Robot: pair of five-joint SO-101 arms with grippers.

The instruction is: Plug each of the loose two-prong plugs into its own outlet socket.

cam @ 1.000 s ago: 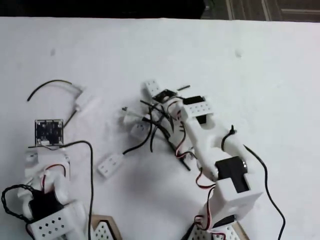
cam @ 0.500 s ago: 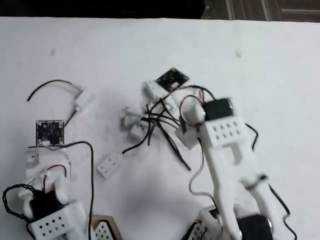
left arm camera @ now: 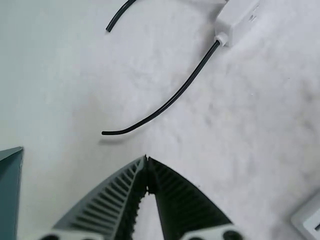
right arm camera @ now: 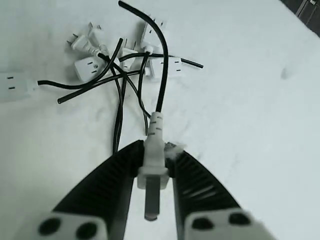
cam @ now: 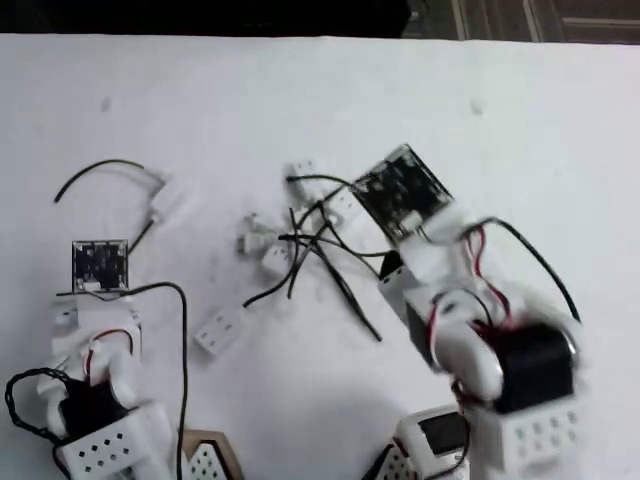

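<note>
Right hand gripping a plug, left hand shut on nothing.

My right hand is clamped on a white two-prong plug, right of the middle of the white bench. The plug's black cord runs left into a tangle of cords, white plugs and sockets. A white rectangular outlet socket lies apart, near-left of that tangle. My left hand sits at the near left, fingers pressed together and empty. Another white corded outlet socket lies beyond it.
</note>
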